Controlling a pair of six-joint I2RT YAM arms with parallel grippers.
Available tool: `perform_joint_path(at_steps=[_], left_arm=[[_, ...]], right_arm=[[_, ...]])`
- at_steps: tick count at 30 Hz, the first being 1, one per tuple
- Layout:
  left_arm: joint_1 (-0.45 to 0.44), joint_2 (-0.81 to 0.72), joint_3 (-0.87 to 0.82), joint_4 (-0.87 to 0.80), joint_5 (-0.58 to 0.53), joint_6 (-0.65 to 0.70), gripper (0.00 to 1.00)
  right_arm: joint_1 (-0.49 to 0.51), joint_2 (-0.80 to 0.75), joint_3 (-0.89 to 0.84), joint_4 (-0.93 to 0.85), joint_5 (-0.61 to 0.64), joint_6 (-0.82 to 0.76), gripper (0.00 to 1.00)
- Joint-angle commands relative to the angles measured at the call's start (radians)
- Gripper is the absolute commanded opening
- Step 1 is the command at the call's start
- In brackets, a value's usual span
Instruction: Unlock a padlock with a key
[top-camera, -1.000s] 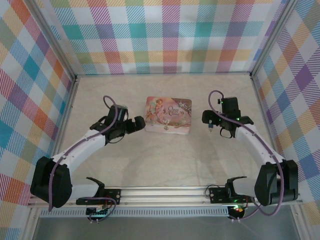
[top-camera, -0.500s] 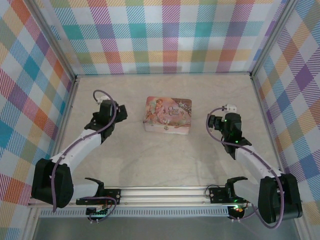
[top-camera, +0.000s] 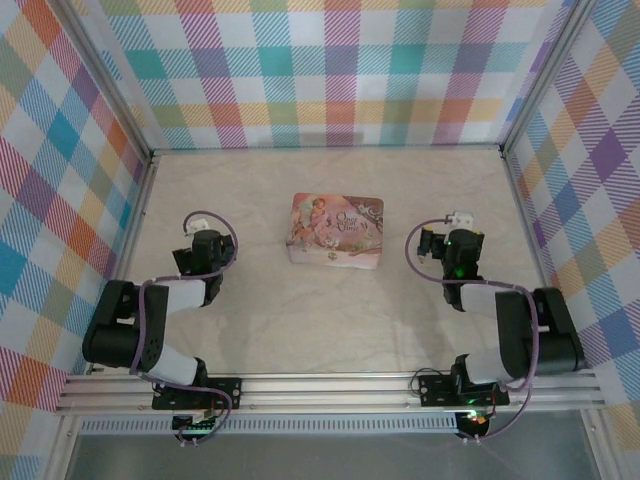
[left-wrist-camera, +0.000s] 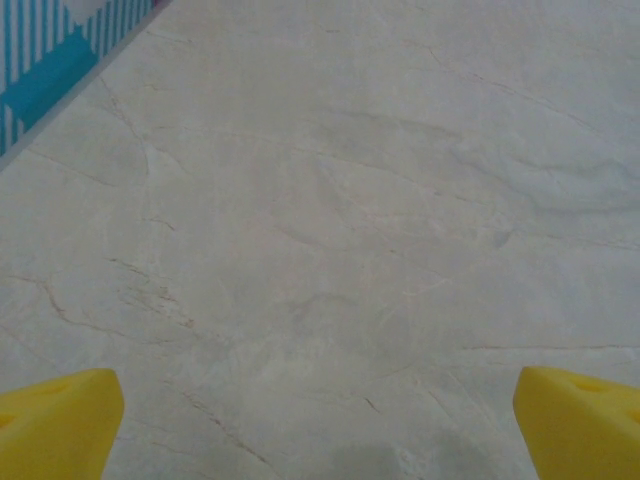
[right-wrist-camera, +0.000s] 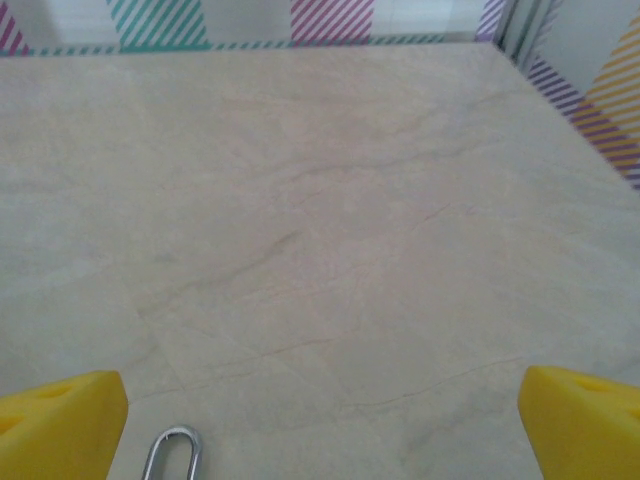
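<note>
The padlock's silver shackle (right-wrist-camera: 172, 455) lies on the pale table at the bottom edge of the right wrist view, just right of my left yellow fingertip (right-wrist-camera: 60, 420); its body is cut off below the frame. The key is out of view. My right gripper (right-wrist-camera: 320, 430) is open, with bare table between its fingers. In the top view it (top-camera: 457, 247) sits right of the tin, its arm folded back. My left gripper (left-wrist-camera: 320, 430) is open too, over bare table, and stands (top-camera: 206, 248) left of the tin.
A decorated tin box (top-camera: 337, 230) rests mid-table between the two grippers. Plaid walls (top-camera: 340, 70) close in the table at the back and both sides. An aluminium rail (top-camera: 330, 385) runs along the near edge.
Both arms have drawn back from beside the tin and folded toward their bases. The grippers now sit lower and nearer the side walls. Both stayed open.
</note>
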Motion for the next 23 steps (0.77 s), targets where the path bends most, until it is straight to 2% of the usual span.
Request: perform_joint_path(at_steps=[1, 3, 5, 6, 8, 9, 10, 23], left_arm=[[0.011, 0.02, 0.02, 0.125, 0.064, 0.05, 1.0], [0.005, 0.033, 0.016, 0.157, 0.117, 0.085, 1.0], [0.006, 0.051, -0.052, 0.296, 0.164, 0.096, 1.0], [0.006, 0.1, -0.094, 0.442, 0.146, 0.107, 1.0], [0.011, 0.063, -0.058, 0.289, 0.16, 0.088, 1.0], [0.009, 0.086, -0.072, 0.374, 0.147, 0.099, 1.0], [0.007, 0.068, -0.061, 0.319, 0.148, 0.094, 1.0], [0.005, 0.069, -0.065, 0.325, 0.146, 0.096, 1.0]], right_arm=[[-0.02, 0.03, -0.016, 0.149, -0.138, -0.016, 1.0], [-0.043, 0.114, -0.032, 0.281, -0.179, -0.017, 1.0], [-0.058, 0.084, 0.019, 0.126, -0.203, 0.002, 1.0], [-0.064, 0.096, 0.019, 0.146, -0.211, 0.006, 1.0], [-0.067, 0.087, 0.018, 0.135, -0.191, 0.012, 0.99], [-0.065, 0.085, 0.019, 0.127, -0.191, 0.013, 1.0], [-0.065, 0.083, 0.021, 0.119, -0.193, 0.013, 1.0], [-0.069, 0.085, 0.024, 0.115, -0.203, 0.014, 1.0]])
